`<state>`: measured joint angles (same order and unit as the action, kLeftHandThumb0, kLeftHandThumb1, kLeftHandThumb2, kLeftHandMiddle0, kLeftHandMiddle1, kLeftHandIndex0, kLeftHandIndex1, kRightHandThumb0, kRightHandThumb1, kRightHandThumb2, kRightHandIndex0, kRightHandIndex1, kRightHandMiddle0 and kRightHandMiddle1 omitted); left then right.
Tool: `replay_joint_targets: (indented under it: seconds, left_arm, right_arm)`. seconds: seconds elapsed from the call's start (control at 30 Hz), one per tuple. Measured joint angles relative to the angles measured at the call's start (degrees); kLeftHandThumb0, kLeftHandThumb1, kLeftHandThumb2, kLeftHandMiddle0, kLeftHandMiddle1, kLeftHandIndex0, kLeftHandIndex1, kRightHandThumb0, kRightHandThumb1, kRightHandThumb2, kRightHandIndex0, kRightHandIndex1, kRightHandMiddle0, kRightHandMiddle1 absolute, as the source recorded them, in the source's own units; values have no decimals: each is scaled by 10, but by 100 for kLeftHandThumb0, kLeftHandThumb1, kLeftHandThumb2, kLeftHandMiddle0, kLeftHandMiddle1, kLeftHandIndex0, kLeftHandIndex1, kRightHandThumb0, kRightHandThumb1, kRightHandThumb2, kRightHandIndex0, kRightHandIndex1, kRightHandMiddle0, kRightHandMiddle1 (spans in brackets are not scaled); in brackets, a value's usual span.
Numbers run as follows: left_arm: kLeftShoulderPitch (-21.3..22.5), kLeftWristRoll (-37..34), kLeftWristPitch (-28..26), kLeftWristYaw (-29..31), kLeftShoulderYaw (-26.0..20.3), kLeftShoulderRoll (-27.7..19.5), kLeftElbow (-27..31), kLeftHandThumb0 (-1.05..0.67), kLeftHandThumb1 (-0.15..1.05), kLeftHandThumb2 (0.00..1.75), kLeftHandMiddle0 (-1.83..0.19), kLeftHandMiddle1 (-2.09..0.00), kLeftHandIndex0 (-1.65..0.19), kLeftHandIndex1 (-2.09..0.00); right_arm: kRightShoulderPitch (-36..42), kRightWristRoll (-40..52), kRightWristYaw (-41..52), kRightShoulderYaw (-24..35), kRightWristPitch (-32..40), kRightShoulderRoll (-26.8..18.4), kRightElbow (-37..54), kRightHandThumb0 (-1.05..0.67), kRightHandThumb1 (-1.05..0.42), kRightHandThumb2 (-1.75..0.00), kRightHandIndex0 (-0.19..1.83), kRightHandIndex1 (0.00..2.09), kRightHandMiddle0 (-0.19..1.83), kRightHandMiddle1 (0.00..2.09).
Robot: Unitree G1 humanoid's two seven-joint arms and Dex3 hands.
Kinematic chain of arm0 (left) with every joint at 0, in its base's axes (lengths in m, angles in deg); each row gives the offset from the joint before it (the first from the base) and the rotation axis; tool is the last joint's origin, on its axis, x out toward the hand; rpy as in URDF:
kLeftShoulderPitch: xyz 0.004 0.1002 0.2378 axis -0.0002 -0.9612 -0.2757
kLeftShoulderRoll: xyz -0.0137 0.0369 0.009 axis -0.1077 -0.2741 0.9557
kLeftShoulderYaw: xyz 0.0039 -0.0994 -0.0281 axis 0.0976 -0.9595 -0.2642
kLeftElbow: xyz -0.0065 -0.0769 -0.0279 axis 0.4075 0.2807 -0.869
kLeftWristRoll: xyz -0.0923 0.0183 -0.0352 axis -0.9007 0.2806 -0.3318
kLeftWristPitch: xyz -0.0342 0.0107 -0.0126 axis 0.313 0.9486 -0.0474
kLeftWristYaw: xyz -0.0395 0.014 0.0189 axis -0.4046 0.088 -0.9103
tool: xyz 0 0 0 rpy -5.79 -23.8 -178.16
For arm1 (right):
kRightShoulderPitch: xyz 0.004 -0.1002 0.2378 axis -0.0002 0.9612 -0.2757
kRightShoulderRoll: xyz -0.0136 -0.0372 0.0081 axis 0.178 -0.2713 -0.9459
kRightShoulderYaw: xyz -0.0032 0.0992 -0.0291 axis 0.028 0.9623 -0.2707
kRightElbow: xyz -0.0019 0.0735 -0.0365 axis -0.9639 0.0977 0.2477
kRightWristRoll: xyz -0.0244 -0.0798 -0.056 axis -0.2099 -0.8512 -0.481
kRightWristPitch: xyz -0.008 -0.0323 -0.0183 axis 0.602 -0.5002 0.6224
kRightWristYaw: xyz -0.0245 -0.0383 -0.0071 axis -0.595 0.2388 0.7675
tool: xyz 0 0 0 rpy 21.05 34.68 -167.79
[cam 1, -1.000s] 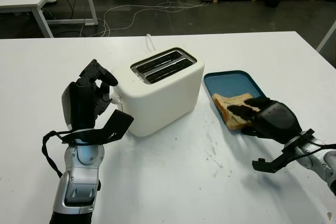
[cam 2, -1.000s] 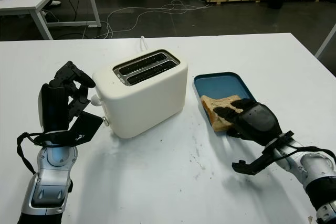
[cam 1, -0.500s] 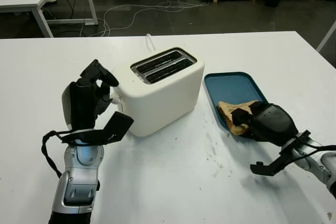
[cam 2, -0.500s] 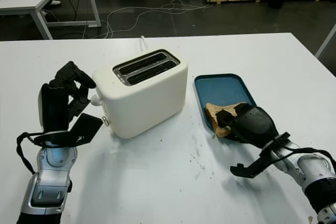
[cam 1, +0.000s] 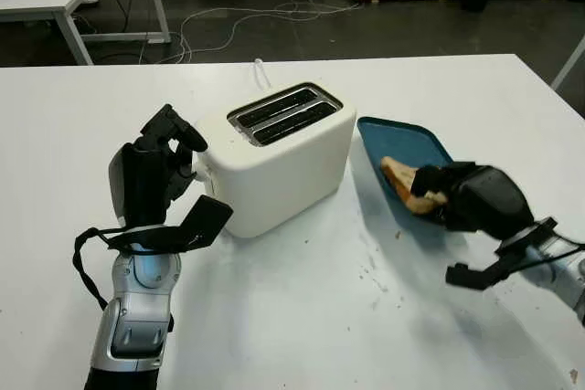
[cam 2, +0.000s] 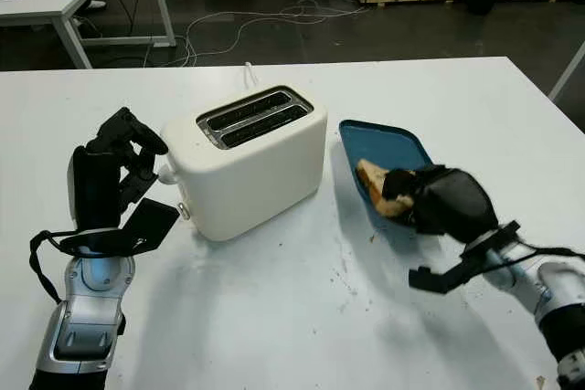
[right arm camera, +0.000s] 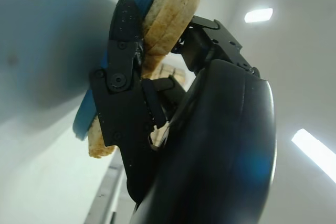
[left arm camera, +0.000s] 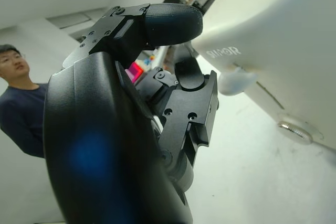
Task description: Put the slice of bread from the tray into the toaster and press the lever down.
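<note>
White table (cam 1: pixel 302 317), cables on floor beyond. My right hand (cam 1: pixel 462 200) clamped on bread slice (cam 1: pixel 402 182), tray (cam 1: pixel 393 139) tipped up under it. Best lift bread free of tray, keep slice edge-on for toaster (cam 1: pixel 279 157) slot. My left hand (cam 1: pixel 155 166) curled, empty, beside toaster lever (left arm camera: pixel 236 80).
</note>
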<state>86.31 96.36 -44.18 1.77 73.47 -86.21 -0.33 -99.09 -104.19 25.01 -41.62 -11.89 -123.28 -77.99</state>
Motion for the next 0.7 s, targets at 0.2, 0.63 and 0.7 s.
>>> replay_joint_targets:
  seconds: [0.2,0.63,0.7]
  left_arm:
    - [0,4,0,0,0,0,0,12,92,59,-104,-175,-64,-175]
    - [-2,6,-3,-5,-1,2,1,11,92,57,-104,-175,-63,-175]
    - [-2,6,-3,-6,-3,2,1,10,92,56,-103,-175,-64,-175]
  right_arm:
    - [-11,38,44,40,-37,-2,35,-46,-92,-57,92,175,52,175]
    - [-64,36,119,81,-51,-16,93,-49,-92,-52,91,175,55,175]
    - [-68,29,127,72,-54,-16,87,-49,-92,-52,92,175,55,175]
